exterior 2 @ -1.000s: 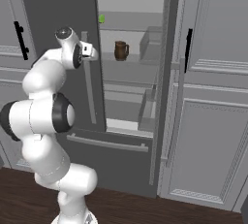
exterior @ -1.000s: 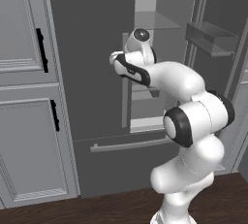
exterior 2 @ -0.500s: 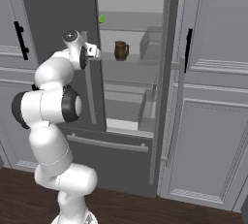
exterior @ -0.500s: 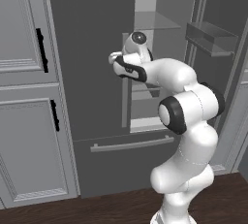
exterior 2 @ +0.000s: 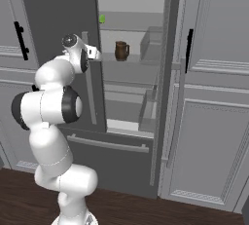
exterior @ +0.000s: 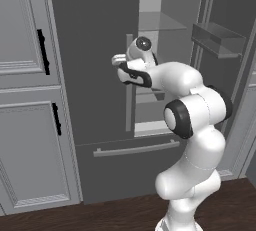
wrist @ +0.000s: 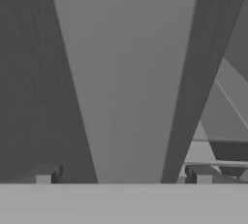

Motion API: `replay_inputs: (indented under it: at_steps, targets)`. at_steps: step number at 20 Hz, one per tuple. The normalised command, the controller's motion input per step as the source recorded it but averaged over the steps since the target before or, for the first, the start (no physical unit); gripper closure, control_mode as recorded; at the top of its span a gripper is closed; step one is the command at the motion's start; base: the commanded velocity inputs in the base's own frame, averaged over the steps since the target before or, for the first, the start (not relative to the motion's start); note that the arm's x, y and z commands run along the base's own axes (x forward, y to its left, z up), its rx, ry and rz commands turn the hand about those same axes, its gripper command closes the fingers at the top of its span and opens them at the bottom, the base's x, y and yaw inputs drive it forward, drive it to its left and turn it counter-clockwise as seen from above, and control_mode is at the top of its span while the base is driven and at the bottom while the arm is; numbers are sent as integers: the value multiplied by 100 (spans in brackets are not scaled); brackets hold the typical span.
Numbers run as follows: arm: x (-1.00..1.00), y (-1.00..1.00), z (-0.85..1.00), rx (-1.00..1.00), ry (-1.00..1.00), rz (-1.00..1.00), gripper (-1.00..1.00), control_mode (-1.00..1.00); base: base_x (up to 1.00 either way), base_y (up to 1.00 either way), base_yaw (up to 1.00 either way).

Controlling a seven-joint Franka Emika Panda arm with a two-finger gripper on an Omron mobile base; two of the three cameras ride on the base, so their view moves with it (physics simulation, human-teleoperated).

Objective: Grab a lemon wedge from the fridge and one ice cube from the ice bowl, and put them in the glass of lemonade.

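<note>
At the fridge (exterior 2: 58, 5) you are on the fetching step: your pincer (wrist: 123, 174) stands wide open and empty, straddling the left door's handle bar (wrist: 126, 72). Next, close on the bar and pull the left door open.

Inside the open fridge (exterior 2: 131, 5) a mug (exterior 2: 121, 50) stands on a shelf (exterior 2: 131, 59) — the lemon wedge (exterior 2: 102, 18) sits at its ten o'clock, one shelf higher. Cabinets (exterior 2: 214, 97) flank the fridge at three o'clock — the gripper (exterior 2: 96, 55) at the mug's nine o'clock.
</note>
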Motion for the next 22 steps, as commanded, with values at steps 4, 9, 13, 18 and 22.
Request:
replay_inputs:
  at_steps: [4,9,13,18,22]
  targets:
    - [10,4,0,0,1,0,-100,-100,0,0,0]
    - [4,10,0,0,2,0,100,-100,0,0,0]
    - [5,13,0,0,4,0,100,-100,0,0,0]
    - [0,38,0,0,2,0,100,-100,0,0,0]
    - [0,71,2,0,-2,0,100,-100,0,0,0]
